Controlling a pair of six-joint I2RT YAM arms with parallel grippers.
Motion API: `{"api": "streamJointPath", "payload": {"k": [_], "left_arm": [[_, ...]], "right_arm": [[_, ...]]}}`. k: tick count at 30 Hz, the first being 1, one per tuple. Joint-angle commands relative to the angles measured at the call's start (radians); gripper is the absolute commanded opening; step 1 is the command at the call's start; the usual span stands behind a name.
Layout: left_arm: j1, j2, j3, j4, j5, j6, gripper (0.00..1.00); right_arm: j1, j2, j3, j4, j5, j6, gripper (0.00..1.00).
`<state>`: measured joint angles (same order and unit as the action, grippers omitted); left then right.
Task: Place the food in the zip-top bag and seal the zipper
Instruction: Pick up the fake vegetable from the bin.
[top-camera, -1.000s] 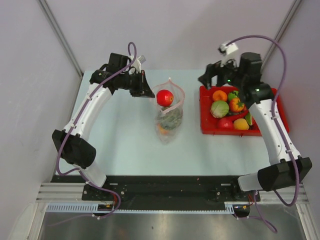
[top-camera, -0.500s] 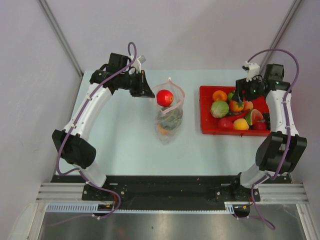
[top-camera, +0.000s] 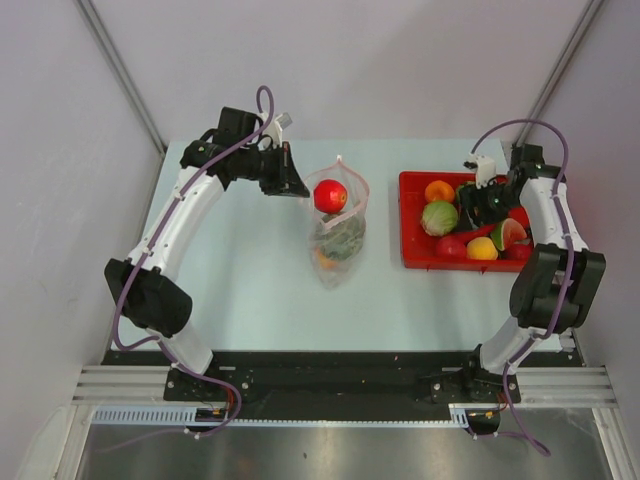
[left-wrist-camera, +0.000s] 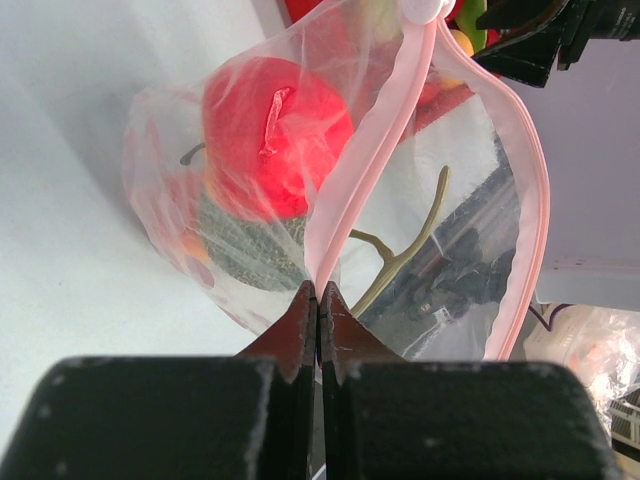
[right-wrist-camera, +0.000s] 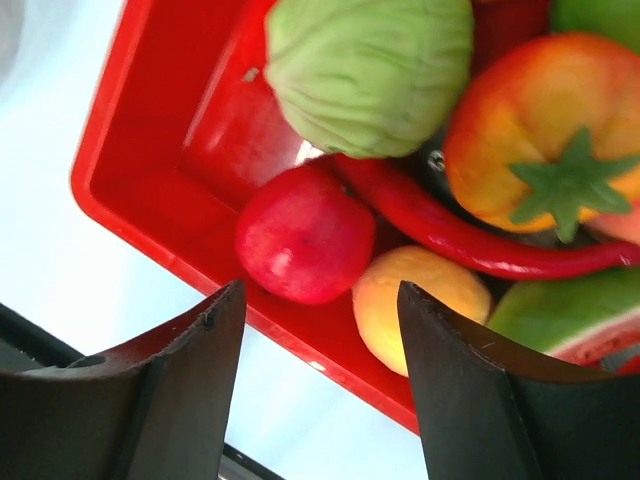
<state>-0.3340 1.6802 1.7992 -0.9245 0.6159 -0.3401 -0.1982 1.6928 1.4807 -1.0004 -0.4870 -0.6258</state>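
Hovering low over the red tray (top-camera: 412, 262), the right gripper (right-wrist-camera: 320, 300) has its fingers spread wide with nothing between them. A red round fruit (right-wrist-camera: 300, 245) lies straight below the gap, against the tray's near wall. Packed close around it are a yellow-orange fruit (right-wrist-camera: 420, 300), a long red chilli (right-wrist-camera: 450, 235) and a pale green cabbage-like head (right-wrist-camera: 370, 70). I would guess the round red one is the likeliest next pick, since it needs only a short drop, though the neighbours press in tightly.

Across the table, the left gripper (left-wrist-camera: 318, 300) is pinched tight on the pink zipper (left-wrist-camera: 400, 110) at the rim of the zip-top bag (top-camera: 337, 240), holding the mouth agape. The bag lies to the robot's left of the tray, well apart from it. Its long axis runs away from the arm bases, with the open mouth at the far end. A red apple-like piece (left-wrist-camera: 275, 135) sits inside near the mouth, and a dark green lump (left-wrist-camera: 245, 250) lies deeper in.

So any carry goes leftward from tray to mouth — the right arm is the nearer one for the tray, while the left is occupied with the rim.

The table (top-camera: 230, 260) is a smooth, pale blue-green sheet. Plain white walls (top-camera: 350, 60) close it in on three sides.
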Motion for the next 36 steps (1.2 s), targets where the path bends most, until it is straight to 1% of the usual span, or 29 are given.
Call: {"api": "streamJointPath", "payload": {"k": [1, 3, 7, 12, 16, 17, 21, 22, 24, 25, 28, 29, 32, 36], "left_arm": [[0.003, -0.027, -0.006, 0.023, 0.027, 0.006, 0.00], [0.003, -0.024, -0.001, 0.019, 0.028, 0.004, 0.00], [0.003, -0.025, -0.006, 0.022, 0.028, 0.006, 0.00], [0.003, -0.025, -0.020, 0.032, 0.031, 0.006, 0.00], [0.003, -0.019, -0.018, 0.036, 0.035, 0.004, 0.00], [0.003, -0.017, -0.018, 0.036, 0.035, 0.003, 0.00], [0.003, -0.019, -0.018, 0.036, 0.031, 0.003, 0.00], [0.003, -0.020, -0.018, 0.036, 0.031, 0.004, 0.00], [0.004, -0.022, -0.020, 0.036, 0.027, 0.004, 0.00], [0.004, -0.023, -0.020, 0.038, 0.028, 0.004, 0.00], [0.007, -0.022, -0.029, 0.044, 0.028, 0.004, 0.00], [0.009, -0.020, -0.031, 0.046, 0.028, 0.003, 0.00], [0.010, -0.017, -0.026, 0.050, 0.031, 0.000, 0.00], [0.012, -0.016, -0.027, 0.053, 0.036, -0.004, 0.00]], "right_arm": [[-0.070, 0.019, 0.030, -0.014, 0.033, -0.017, 0.67], [-0.124, 0.040, 0.046, -0.030, 0.041, -0.012, 0.67], [-0.184, 0.041, 0.055, -0.021, 0.053, 0.017, 0.68], [-0.167, 0.027, 0.046, -0.020, 0.045, 0.017, 0.67], [-0.121, 0.034, 0.043, 0.057, 0.067, 0.038, 0.66], [-0.113, 0.048, 0.044, 0.072, 0.086, 0.052, 0.64], [-0.112, 0.086, 0.044, 0.147, 0.152, 0.187, 0.61], [-0.122, 0.091, 0.036, 0.170, 0.156, 0.258, 0.60], [-0.153, 0.097, 0.023, 0.192, 0.154, 0.329, 0.61], [-0.161, 0.096, 0.004, 0.210, 0.146, 0.397, 0.61], [-0.181, 0.088, -0.025, 0.239, 0.120, 0.498, 0.63], [-0.181, 0.090, -0.037, 0.246, 0.131, 0.568, 0.64], [-0.178, 0.091, -0.060, 0.272, 0.134, 0.653, 0.63], [-0.164, 0.102, -0.083, 0.318, 0.152, 0.692, 0.58]]}}
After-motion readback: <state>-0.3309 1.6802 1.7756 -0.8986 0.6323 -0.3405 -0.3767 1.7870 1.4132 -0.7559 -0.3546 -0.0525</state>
